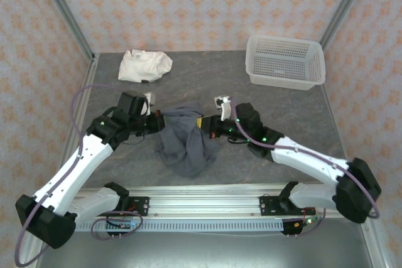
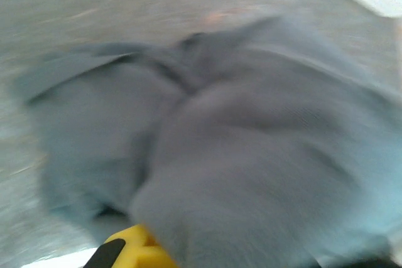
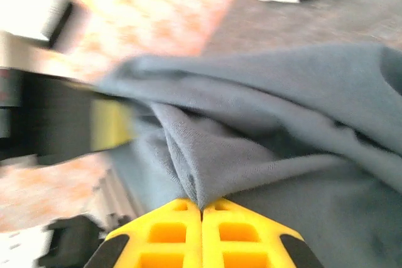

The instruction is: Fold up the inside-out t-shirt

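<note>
One t-shirt (image 1: 185,142) held by left end effector (image 1: 159,119), right end effector (image 3: 202,210).

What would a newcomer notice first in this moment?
A crumpled dark slate-grey cotton t-shirt is bunched mid-table between the left gripper and right gripper, both shut on its fabric. Behind lie a crumpled cream-white garment at far left and a white perforated plastic basket at far right.

I record yellow plastic fingers (image 3: 166,236) on my right claw (image 3: 201,213), a plain slate-grey cotton t-shirt (image 3: 282,155), a cream-white garment (image 1: 144,65) and a white perforated plastic basket (image 1: 286,61).
</note>
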{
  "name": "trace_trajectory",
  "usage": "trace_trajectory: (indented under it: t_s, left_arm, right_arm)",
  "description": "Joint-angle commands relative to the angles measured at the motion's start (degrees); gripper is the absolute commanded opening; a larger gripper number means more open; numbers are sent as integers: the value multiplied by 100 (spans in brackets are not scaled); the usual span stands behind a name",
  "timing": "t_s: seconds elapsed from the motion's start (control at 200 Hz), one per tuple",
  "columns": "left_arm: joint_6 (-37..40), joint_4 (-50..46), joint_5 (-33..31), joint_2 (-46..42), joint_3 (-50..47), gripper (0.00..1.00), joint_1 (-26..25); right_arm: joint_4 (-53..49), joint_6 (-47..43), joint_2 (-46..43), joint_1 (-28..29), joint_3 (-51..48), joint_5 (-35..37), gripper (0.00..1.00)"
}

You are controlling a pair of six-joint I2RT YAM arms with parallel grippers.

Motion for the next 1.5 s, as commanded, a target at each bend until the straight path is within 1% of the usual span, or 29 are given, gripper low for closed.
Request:
trace_trajectory:
  t_s: [0.0, 0.075, 0.11, 0.17, 0.26, 0.315, 0.355, 0.39, 0.44, 0.47, 0.505, 0.545, 0.62, 0.68, 0.796, 0.871, 0.931, 1.031, 1.071, 1.091, 1.126, 1.191, 1.261, 1.306, 1.346, 1.386, 1.426, 1.481, 1.496]
  left_arm:
    - [-265, -110, -91, 150, -895, 2, 351]
    - [-540, 335, 351, 318, -1162, 18, 352]
    - [-605, 357, 411, 331, -1170, 23, 352]
    - [-533, -17, 147, 237, -920, 32, 352]
    - [-286, -775, -357, -172, -236, 44, 361]
    - [-340, -1108, -416, -492, 135, 51, 361]
    - [-527, -1086, -114, -754, 262, 52, 359]
    - [-828, -836, 403, -977, 241, 52, 361]
    - [-1594, 20, 1280, -1271, -76, 52, 310]
    - [-2147, 624, 1670, -1394, -338, 52, 212]
    - [-2720, 1147, 1835, -1466, -603, 52, 5]
    - [-2966, 1329, 1723, -1448, -690, 51, -323]
    - [-2629, 1232, 1260, -1184, -450, 54, -1031]
    - [-2228, 1139, 1131, -785, -169, 57, -1363]
    - [-1591, 984, 846, -90, 124, 68, -1511]
    - [-1250, 851, 455, 238, 205, 70, -1511]
    - [-1162, 718, 239, 513, 302, 64, -1503]
    - [-1114, 498, 388, 1030, 748, 45, -1493]
    - [-1095, 389, 443, 1160, 916, 32, -1486]
    - [-1078, 368, 479, 1189, 989, 22, -1477]
    - [-1058, 403, 590, 1177, 1063, 0, -1440]
    - [-1147, 806, 1088, 928, 1092, 0, -1227]
    - [-1514, 1506, 1776, 456, 1116, 0, -760]
    - [-1664, 1636, 1997, 219, 1290, 0, -457]
    - [-1601, 1596, 2177, 117, 1550, 0, -256]
    - [-1381, 1406, 2362, 117, 1869, 0, -186]
    - [-1081, 1205, 2581, 189, 2153, 0, -189]
    - [-798, 1116, 2955, 287, 2295, 0, -211]
    - [-718, 1095, 3024, 306, 2293, 0, -210]
  right_arm:
    - [1394, 567, -578, -8, -159, -902, 0]
    - [1640, 761, -715, -3, -237, -818, 0]
    - [1624, 778, -751, 0, -259, -682, 0]
    - [1507, 711, -779, 1, -290, -398, 0]
    - [1463, 631, -721, -8, -348, -100, 0]
    - [1423, 577, -652, -12, -353, -3, 0]
    - [1396, 565, -602, -8, -348, 111, 0]
    - [1355, 554, -561, -8, -342, 189, 0]
    - [1345, 537, -493, -11, -324, 234, 0]
    - [1343, 537, -444, -8, -300, 241, 0]
    - [1345, 549, -385, -10, -279, 233, 0]
    - [1343, 563, -322, -8, -245, 204, 0]
    - [1345, 599, -235, -8, -178, 141, 0]
    - [1336, 631, -183, -8, -120, 76, 0]
    - [1283, 672, -127, -9, -17, -58, 0]
    - [1292, 723, -129, -8, 27, -89, 0]
    - [1299, 759, -146, -8, 73, -99, 0]
    - [1280, 826, -228, -8, 83, 42, 0]
    - [1294, 837, -304, -8, -3, 239, 0]
    - [1323, 862, -346, -21, -60, 352, 0]
    - [1444, 949, -424, -64, -217, 507, 0]
    - [1741, 1277, -579, -288, -627, 736, 0]
    - [2203, 1692, -772, -542, -1386, 1126, 0]
    - [2485, 1818, -869, -579, -1959, 1512, 0]
    - [2646, 1944, -882, -573, -2334, 1685, 0]
    - [2882, 2060, -823, -538, -2588, 1618, 0]
    - [2951, 2076, -764, -465, -2607, 1399, 0]
    - [2570, 1929, -770, -339, -2340, 1070, 0]
    - [2382, 1859, -790, -308, -2239, 983, 3]
